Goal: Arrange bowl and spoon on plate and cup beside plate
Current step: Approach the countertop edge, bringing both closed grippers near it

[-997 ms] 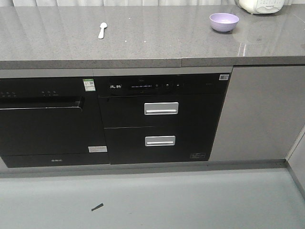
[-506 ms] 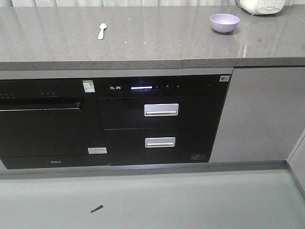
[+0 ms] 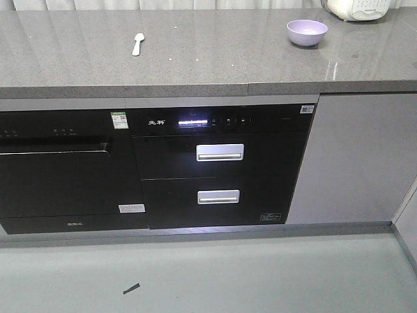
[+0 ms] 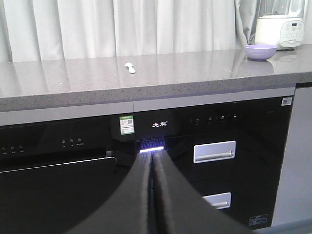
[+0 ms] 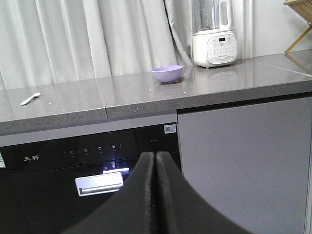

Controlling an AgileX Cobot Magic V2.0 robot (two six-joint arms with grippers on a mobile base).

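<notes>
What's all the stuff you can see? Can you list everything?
bowl: one, purple, right end of the counter
spoon: one, white, on the counter, far left of the bowl
counter: one, grey, speckled
blender: one, white, on the counter behind the bowl
curtain: white, behind the counter
appliance: black, under the counter
handles: two, silver, on the appliance's drawers
door: one, grey, right of the appliance
scrap: one, black, on the floor
left gripper: black, shut, empty
right gripper: black, shut, empty
</notes>
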